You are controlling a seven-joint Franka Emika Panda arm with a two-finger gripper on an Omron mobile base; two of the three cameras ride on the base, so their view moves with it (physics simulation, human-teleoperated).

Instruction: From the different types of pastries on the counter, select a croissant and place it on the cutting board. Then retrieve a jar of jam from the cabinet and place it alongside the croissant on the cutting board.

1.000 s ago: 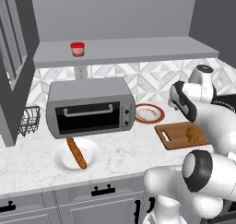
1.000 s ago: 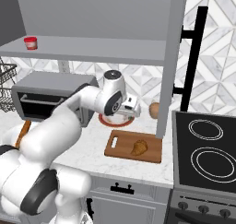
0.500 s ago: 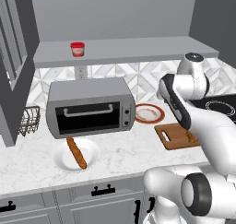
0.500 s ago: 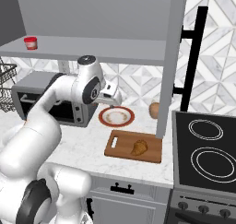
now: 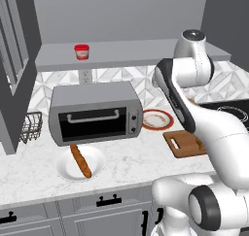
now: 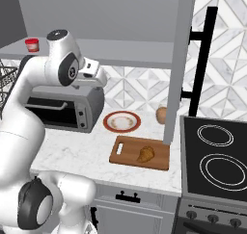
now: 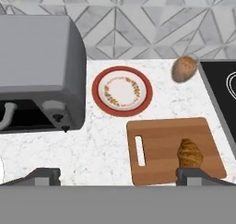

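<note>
- Gripper (image 6: 96,70) has risen and swung left since half a second ago; it now sits in the upper left of the right base view, above the toaster oven (image 6: 67,105).
- Fingers (image 7: 46,176) look spread and empty, though only the tips show.
- Croissant (image 6: 145,154) lies on the cutting board (image 6: 126,151), unchanged.
- Jar of jam (image 5: 81,51) remains on the cabinet (image 5: 121,53) ledge, upper left of the left base view.

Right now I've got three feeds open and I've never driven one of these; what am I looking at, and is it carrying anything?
It is a white arm on a mobile base. Two feeds look over it from behind, left and right; the third looks down from the hand. The end effector hangs above the toaster oven, open and empty. On the counter: the cutting board with the croissant on it, a red-rimmed plate, and a baguette on a white plate. The jar of jam waits on the grey shelf.
</note>
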